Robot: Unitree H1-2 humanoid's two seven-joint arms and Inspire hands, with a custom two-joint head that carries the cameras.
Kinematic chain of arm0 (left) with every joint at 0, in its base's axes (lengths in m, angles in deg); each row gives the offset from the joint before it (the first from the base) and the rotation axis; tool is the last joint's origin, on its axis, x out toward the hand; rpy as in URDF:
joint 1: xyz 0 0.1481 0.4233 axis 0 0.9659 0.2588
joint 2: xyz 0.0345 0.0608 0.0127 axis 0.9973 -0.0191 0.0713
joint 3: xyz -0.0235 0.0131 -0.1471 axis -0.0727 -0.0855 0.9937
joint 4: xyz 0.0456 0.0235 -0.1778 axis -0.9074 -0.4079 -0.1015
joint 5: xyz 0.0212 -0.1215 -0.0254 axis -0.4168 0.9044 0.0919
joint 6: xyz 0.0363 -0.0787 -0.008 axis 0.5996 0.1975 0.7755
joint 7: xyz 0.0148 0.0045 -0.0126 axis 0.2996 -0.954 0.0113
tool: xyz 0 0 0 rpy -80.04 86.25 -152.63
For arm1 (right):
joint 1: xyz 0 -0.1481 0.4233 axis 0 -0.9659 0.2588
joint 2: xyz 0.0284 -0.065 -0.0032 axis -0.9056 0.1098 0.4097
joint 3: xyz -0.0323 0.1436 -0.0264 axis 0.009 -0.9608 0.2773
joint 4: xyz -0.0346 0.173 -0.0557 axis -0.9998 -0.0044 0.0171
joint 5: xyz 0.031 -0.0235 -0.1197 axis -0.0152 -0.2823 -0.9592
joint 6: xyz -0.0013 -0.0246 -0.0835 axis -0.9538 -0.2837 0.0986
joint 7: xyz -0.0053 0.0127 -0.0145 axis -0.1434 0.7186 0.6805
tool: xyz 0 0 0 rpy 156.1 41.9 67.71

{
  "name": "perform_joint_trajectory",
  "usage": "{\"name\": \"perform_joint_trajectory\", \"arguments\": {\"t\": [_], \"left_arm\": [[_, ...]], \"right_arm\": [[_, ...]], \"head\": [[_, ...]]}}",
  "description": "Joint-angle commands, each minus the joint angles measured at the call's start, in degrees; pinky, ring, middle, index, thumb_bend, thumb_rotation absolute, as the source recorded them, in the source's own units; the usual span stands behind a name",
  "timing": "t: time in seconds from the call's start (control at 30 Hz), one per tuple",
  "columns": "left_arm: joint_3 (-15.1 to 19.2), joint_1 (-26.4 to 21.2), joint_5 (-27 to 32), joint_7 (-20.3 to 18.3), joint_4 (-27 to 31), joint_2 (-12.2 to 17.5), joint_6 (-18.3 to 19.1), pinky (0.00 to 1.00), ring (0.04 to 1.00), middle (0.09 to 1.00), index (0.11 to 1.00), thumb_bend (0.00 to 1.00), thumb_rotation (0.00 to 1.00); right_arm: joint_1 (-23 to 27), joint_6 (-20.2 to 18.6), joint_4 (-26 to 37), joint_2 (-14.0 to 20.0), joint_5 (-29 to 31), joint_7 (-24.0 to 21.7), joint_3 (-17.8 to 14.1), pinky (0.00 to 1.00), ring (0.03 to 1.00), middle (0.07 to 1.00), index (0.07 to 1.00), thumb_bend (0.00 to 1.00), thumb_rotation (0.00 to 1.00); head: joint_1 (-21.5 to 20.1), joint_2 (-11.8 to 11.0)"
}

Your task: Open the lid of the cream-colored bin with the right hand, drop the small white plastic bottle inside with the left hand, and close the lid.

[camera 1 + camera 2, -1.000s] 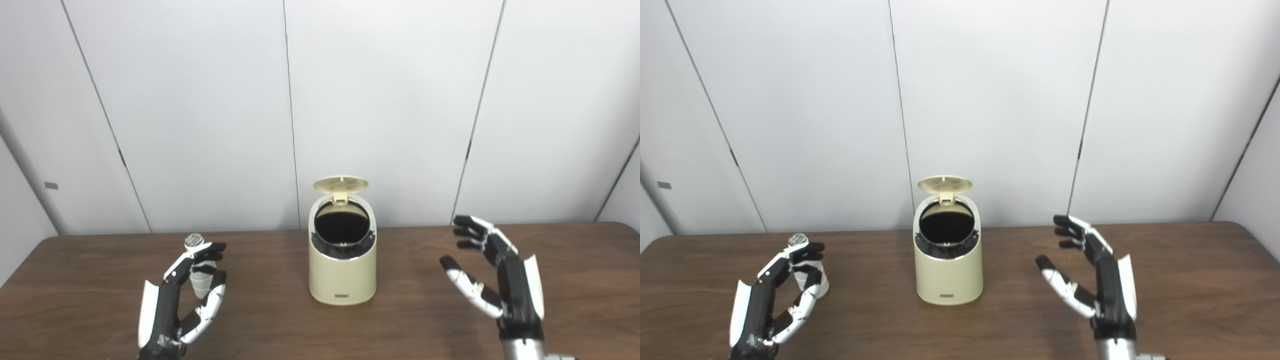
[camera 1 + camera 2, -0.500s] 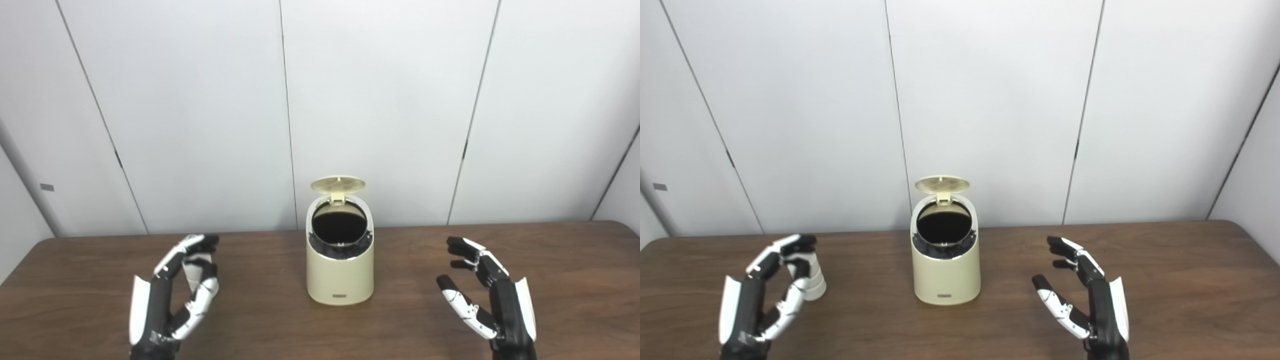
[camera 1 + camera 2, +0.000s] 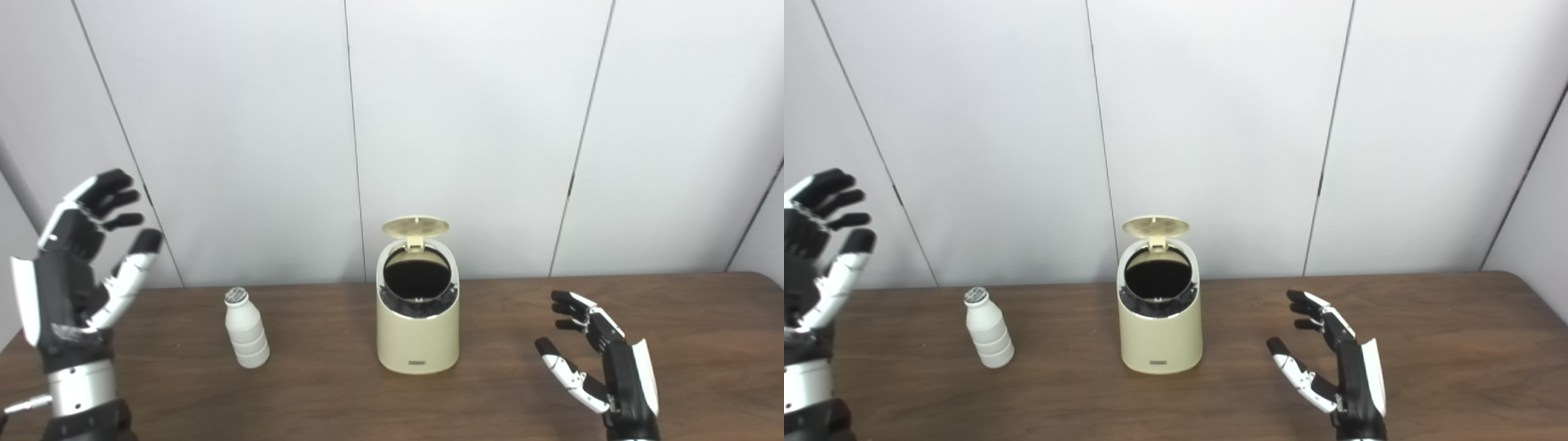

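The cream-colored bin (image 3: 418,331) stands mid-table with its round lid (image 3: 416,226) tipped up at the back, so its dark inside shows. The small white plastic bottle (image 3: 245,329) stands upright on the table to the left of the bin, and nothing touches it. My left hand (image 3: 79,269) is raised high at the far left, well above and left of the bottle, open with fingers spread. My right hand (image 3: 597,367) hovers low over the table to the right of the bin, open and empty.
The brown wooden table (image 3: 490,392) runs the full width of the view, with its back edge against a white panelled wall (image 3: 465,122). Nothing else stands on the table.
My left hand was open in front of the bottle; it has swung up and out to the left, leaving the bottle standing. The right hand has dropped lower since a second ago.
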Motion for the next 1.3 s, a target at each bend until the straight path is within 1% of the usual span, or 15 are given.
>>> {"name": "perform_joint_trajectory", "arguments": {"t": [0.0, 0.13, 0.2, 0.3, 0.37, 0.4, 0.5, 0.57, 0.7, 0.77, 0.83, 0.97, 1.07, 1.13, 1.27], "left_arm": [[2.69, -3.23, 0.86, -0.17, -3.48, 3.38, -0.86, 0.68, 0.764, 0.791, 0.789, 0.72, 0.49], [6.1, -4.44, 1.85, -0.31, -11.39, 5.69, -3.39, 0.67, 0.79, 0.822, 0.83, 0.71, 0.46], [7.3, -4.29, 1.45, 0.04, -14.88, 6.56, -4.33, 0.66, 0.781, 0.816, 0.827, 0.75, 0.48], [8.45, -3.53, 1.36, 0.07, -18.72, 7.15, -5.03, 0.72, 0.827, 0.833, 0.83, 0.8, 0.53], [8.41, -2.79, 1.88, -0.68, -19.95, 7.1, -5.71, 0.69, 0.811, 0.837, 0.853, 0.8, 0.57], [8.24, -2.32, 2.25, -1.13, -19.97, 6.9, -5.6, 0.68, 0.805, 0.837, 0.858, 0.81, 0.58], [7.45, -1.39, 1.3, -1.03, -20.25, 5.95, -4.65, 0.72, 0.833, 0.855, 0.867, 0.88, 0.66], [6.89, -1.24, 1.37, -0.9, -21.2, 5.07, -4.65, 0.69, 0.82, 0.841, 0.823, 0.88, 0.64], [5.69, -1.01, 0.96, -1.11, -23.03, 3.82, -5.67, 0.66, 0.819, 0.843, 0.809, 0.85, 0.57], [4.59, -0.84, 1.12, -2.2, -24.81, 3.63, -7.28, 0.76, 0.85, 0.851, 0.822, 0.88, 0.57], [3.49, -0.78, 1.07, -3.12, -26.98, 3.73, -9.31, 0.79, 0.869, 0.859, 0.836, 0.96, 0.56], [1.9, -0.76, -1.03, -3.27, -28.89, 3.6, -9.56, 0.75, 0.846, 0.85, 0.842, 1.0, 0.59], [1.22, -0.84, 0.54, -4.85, -29.54, 3.35, -9.7, 0.79, 0.859, 0.861, 0.85, 1.0, 0.58], [0.68, -0.95, 1.09, -5.75, -30.25, 3.38, -10.25, 0.8, 0.868, 0.87, 0.853, 1.0, 0.58], [-0.8, -0.59, -0.64, -6.92, -30.48, 3.91, -9.51, 0.87, 0.922, 0.906, 0.887, 1.0, 0.6]], "right_arm": [[1.87, 2.17, 1.05, 1.0, 0.03, 0.33, -0.61, 0.65, 0.745, 0.775, 0.744, 0.29, 0.38], [2.13, 2.64, 0.39, 1.42, -1.38, 1.25, -1.09, 0.66, 0.744, 0.773, 0.746, 0.29, 0.35], [2.39, 3.03, -0.04, 1.66, -1.78, 1.85, -1.1, 0.64, 0.73, 0.763, 0.748, 0.28, 0.28], [2.55, 3.15, -0.6, 2.11, -1.75, 2.53, -0.81, 0.64, 0.736, 0.766, 0.751, 0.27, 0.26], [2.53, 3.14, -0.54, 2.17, -1.93, 2.74, -0.77, 0.63, 0.734, 0.763, 0.748, 0.27, 0.28], [2.5, 3.14, -0.46, 2.17, -1.82, 2.66, -0.76, 0.63, 0.734, 0.762, 0.746, 0.27, 0.29], [2.42, 2.94, -0.52, 2.18, -1.35, 2.46, -0.83, 0.64, 0.739, 0.768, 0.749, 0.28, 0.3], [2.45, 2.99, -0.9, 2.31, -2.18, 2.99, -0.98, 0.69, 0.768, 0.769, 0.746, 0.29, 0.28], [2.35, 2.57, -0.73, 2.44, -2.86, 3.17, -1.26, 0.71, 0.781, 0.777, 0.748, 0.28, 0.31], [2.37, 2.59, -0.75, 2.46, -3.49, 3.51, -1.29, 0.66, 0.75, 0.767, 0.74, 0.27, 0.22], [2.34, 2.68, -1.03, 2.51, -3.35, 3.48, -1.27, 0.65, 0.745, 0.767, 0.739, 0.26, 0.19], [2.14, 2.71, -0.89, 2.52, -3.0, 3.17, -1.31, 0.65, 0.746, 0.764, 0.739, 0.27, 0.23], [1.9, 2.15, -0.25, 2.52, -2.6, 2.67, -1.36, 0.66, 0.753, 0.766, 0.743, 0.27, 0.26], [1.81, 1.79, -0.2, 2.59, -2.88, 2.59, -1.46, 0.67, 0.758, 0.767, 0.743, 0.27, 0.23], [1.63, 0.77, -0.27, 2.73, -3.53, 2.61, -1.74, 0.7, 0.766, 0.768, 0.748, 0.28, 0.23]], "head": [[-0.05, 0.12], [0.29, 0.12], [0.21, 0.04], [0.32, 0.05], [0.37, 0.17], [0.49, 0.26], [0.7, 0.29], [0.71, 0.25], [1.46, 0.39], [1.61, 0.31], [1.74, 0.21], [1.91, 0.3], [2.26, 0.37], [2.45, 0.33], [3.17, 0.29]]}}
